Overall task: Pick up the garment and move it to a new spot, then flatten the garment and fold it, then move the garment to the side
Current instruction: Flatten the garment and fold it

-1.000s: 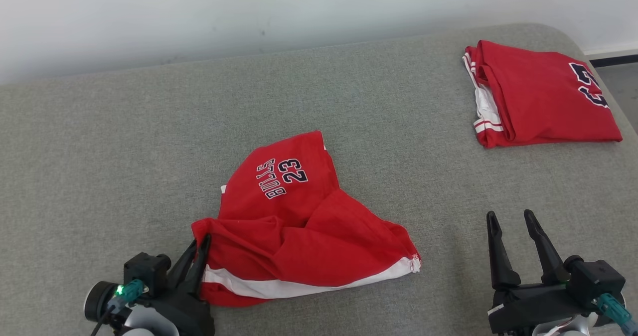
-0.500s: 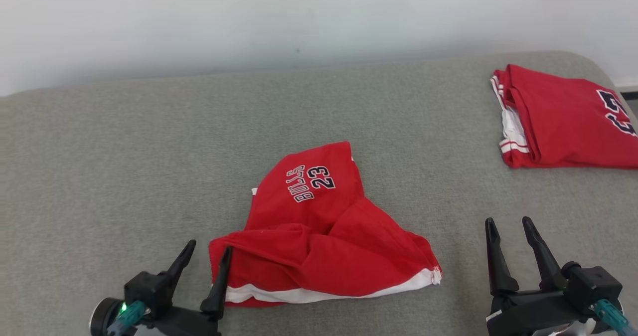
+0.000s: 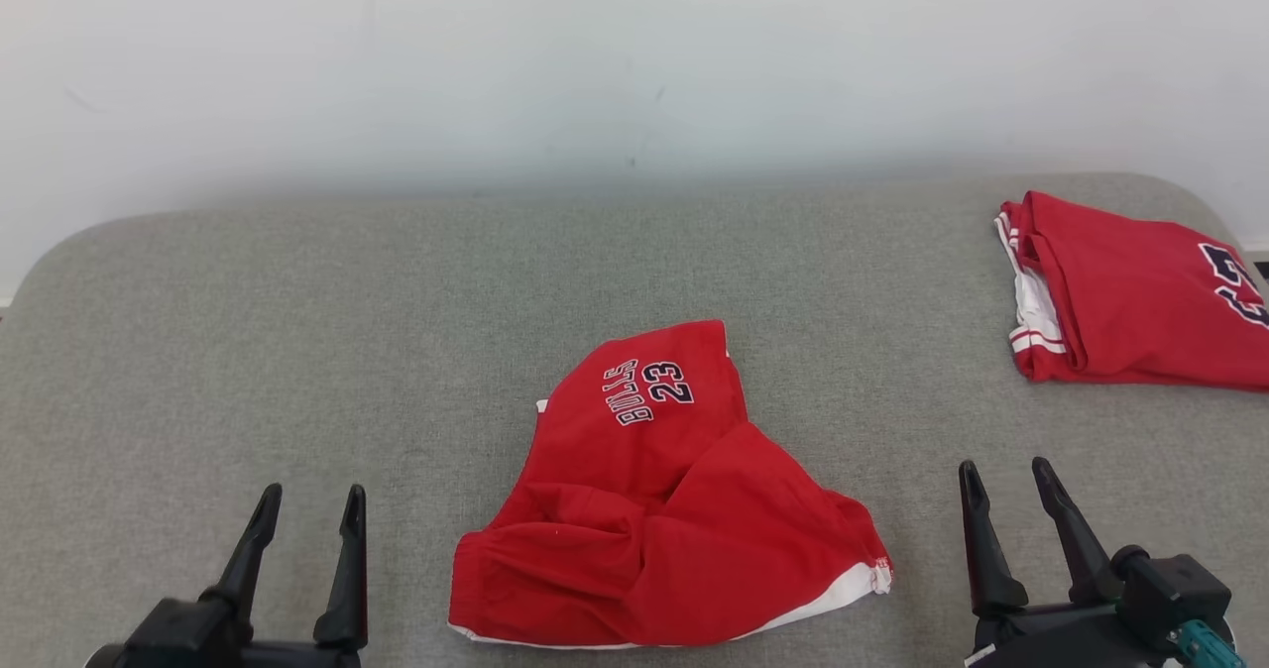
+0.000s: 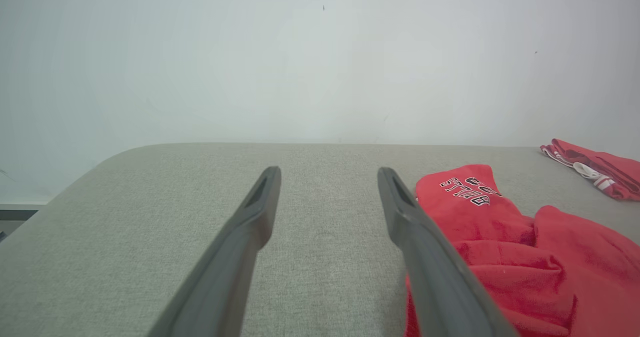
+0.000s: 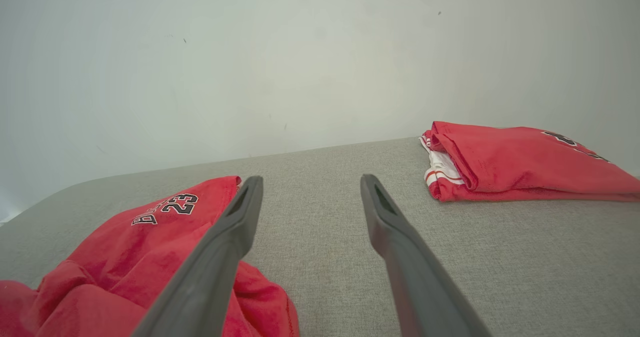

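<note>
- Left claw [image 3: 312, 498]: at the lower left of the head view, its two dark fingers point up the picture, spread apart with nothing between them. It is open and empty. In the left wrist view [image 4: 328, 173] only grey cloth surface shows in the gap between the fingers.
- Counter [image 3: 297, 351]: a wide surface covered in grey woven fabric, with rounded far corners. It carries both pieces of clothing.
- Wall [image 3: 595, 73]: plain and off-white, rising behind the far edge of the counter.
- Garment [image 3: 654, 519]: a red piece of sportswear lying crumpled near the middle of the counter, between the two claws and touching neither. A flat panel at its far end bears "BULLS 23" in dark letters edged in white. The near part is bunched into folds, and a white band shows along its near edge. In the left wrist view [image 4: 500, 237] it lies just beside the right-hand finger; in the right wrist view [image 5: 100, 257] it lies at the left, reaching behind the left-hand finger into the gap.
- Right claw [image 3: 1003, 470]: at the lower right of the head view, fingers apart and gripping nothing. The right wrist view [image 5: 311, 179] shows counter in the gap, with part of the crumpled garment at its lower left.
- Folded red garment [image 3: 1130, 301]: lying flat at the far right of the counter, well apart from the crumpled one, with white striped trim at its left edge and part of a dark number at its right.
</note>
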